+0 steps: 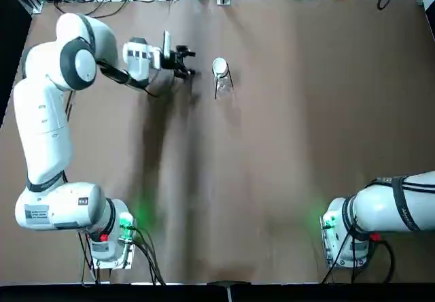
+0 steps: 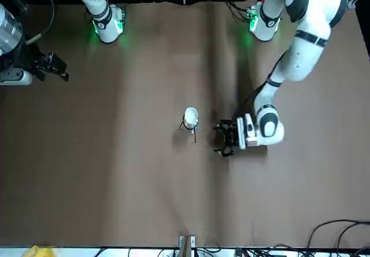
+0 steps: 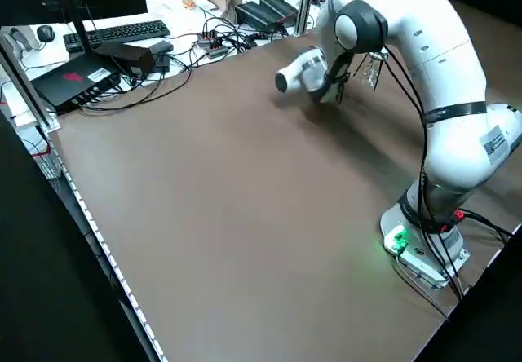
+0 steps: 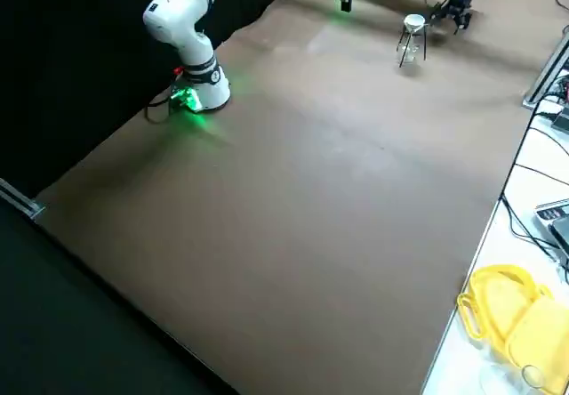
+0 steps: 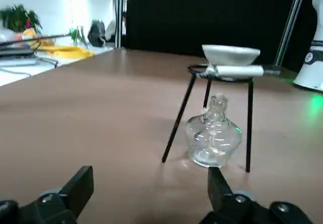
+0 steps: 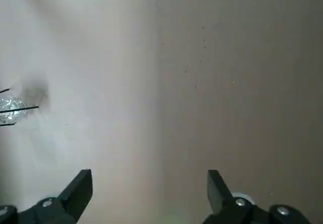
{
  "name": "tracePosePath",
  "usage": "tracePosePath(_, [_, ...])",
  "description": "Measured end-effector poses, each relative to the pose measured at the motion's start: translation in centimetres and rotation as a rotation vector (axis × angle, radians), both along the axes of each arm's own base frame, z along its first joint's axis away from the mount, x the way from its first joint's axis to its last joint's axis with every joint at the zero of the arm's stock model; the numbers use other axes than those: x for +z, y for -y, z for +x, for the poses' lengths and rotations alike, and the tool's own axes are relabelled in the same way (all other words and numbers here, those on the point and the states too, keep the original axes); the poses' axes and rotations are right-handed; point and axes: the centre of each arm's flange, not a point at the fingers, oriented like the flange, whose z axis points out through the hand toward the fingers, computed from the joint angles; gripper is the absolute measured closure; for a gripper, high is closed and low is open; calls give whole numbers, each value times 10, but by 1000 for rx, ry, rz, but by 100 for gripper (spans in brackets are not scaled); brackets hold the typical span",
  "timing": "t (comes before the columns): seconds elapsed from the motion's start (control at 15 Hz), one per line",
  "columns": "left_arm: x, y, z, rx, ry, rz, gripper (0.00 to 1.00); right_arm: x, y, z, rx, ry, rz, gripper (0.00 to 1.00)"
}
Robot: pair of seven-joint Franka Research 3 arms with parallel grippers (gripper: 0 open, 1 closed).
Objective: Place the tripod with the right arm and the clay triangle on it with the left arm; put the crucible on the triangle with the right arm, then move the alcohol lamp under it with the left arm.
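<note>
The alcohol lamp stands upright on the bench, between the legs of the tripod; the crucible sits above it on the clay triangle, which lies across the tripod ring. The left end effector is beside the tripod, fingers apart and holding nothing. The right end effector is well apart from the stack, fingers also apart and empty. Handling, as judged: the lamp is clear glass, so treat it as rigid, light, slippery and brittle. Should its position need correction, grip the narrow neck, or the rounded body at its widest line, with low force; the curved shoulder would shed the fingers. Slide it level along the bench and do not lift it, as the neck lies close below the ring. Avoid contact with the thin legs: the stand is probably light, and a knock could shift the loose triangle and tip the glossy crucible. The assembly appears complete; withdrawal of the left end effector is the likely remaining step.
</note>
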Motion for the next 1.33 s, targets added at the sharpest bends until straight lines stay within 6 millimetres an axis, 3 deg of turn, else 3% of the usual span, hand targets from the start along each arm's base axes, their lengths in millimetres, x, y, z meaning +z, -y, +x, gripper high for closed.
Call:
tracePosePath(0.33, [89,-64,42,-1,-215,218,0,1,0,-1,0,-2,-1,0])
tracePosePath(0.67, [174,-79,67,37,-394,453,0,1,0,-1,0,-1,-1,0])
tracePosePath(1.0, [244,-93,69,182,-529,657,0,1,0,-1,0,-1,-1,0])
tracePosePath(1.33, [320,-104,49,418,-699,898,0,1,0,-1,1,-1,-1,0])
